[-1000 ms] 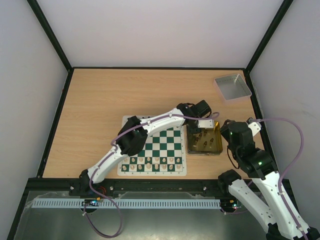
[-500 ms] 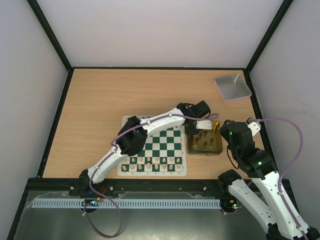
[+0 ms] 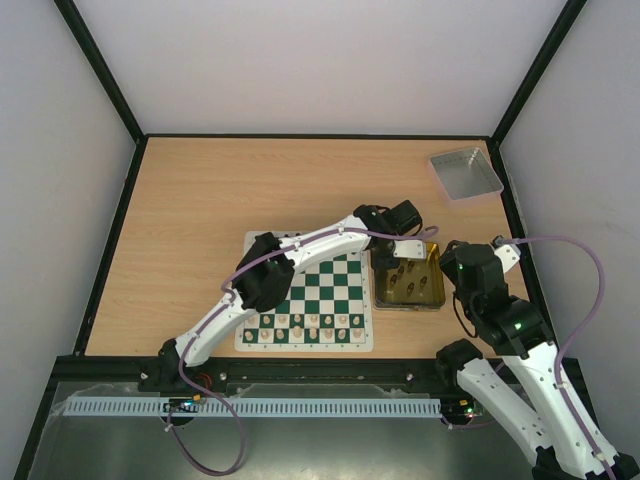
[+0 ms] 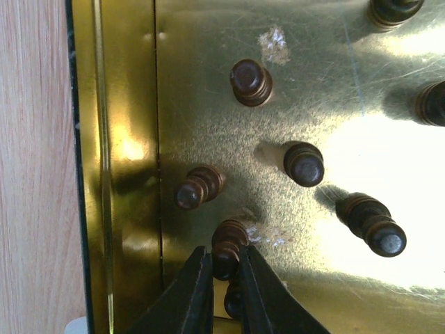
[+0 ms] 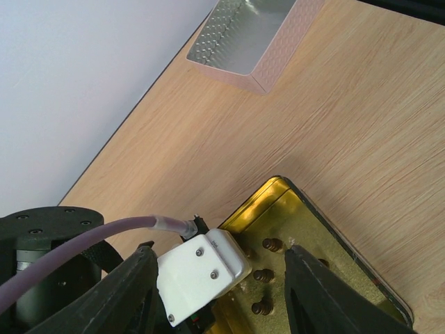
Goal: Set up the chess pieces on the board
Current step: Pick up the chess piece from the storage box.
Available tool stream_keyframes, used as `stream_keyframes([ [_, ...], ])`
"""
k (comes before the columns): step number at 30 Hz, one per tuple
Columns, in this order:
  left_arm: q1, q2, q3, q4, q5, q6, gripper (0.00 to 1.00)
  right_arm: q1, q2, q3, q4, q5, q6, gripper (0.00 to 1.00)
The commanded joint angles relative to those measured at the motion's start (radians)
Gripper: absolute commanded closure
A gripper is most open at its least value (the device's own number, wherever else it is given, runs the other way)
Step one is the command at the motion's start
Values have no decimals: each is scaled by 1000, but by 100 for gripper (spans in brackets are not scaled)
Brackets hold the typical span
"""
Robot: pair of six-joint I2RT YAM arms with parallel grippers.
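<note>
In the left wrist view my left gripper is shut on the head of a dark brown pawn inside the gold tin, near its left wall. Several more dark chess pieces stand or lie on the tin's floor, one just ahead of the jaws. The green-and-white board lies left of the tin, with cream pieces on its near rows. My right gripper hangs open above the table just right of the tin, with nothing between its fingers.
A grey tray sits at the table's far right corner. The left arm reaches across the board's far right corner to the tin. Its white wrist housing is seen beyond my right fingers. Black frame rails border the table.
The left jaws have closed onto the dark pawn in the tin. Both arms have stayed almost in place; the right wrist shifted very slightly.
</note>
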Motion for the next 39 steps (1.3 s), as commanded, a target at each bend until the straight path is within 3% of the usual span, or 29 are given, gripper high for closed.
stream_keyframes([
  [1, -11, 3, 33, -32, 30, -4, 87, -2, -10, -18, 5, 20, -2, 51],
  [14, -11, 23, 33, -43, 4, -5, 97, -2, -23, -24, 7, 23, -3, 51],
  [23, -10, 41, 33, -43, -22, 0, 91, -2, -11, -23, 18, 22, -14, 51],
  [26, -10, 46, 33, -36, -29, -1, 83, -2, -10, -19, 20, 21, -16, 51],
  [32, -11, 54, 35, -29, -37, 1, 78, -2, -5, -19, 22, 18, -20, 51],
  [39, -11, 50, 36, -16, -20, -1, 93, -2, -6, -37, 33, 14, -19, 51],
])
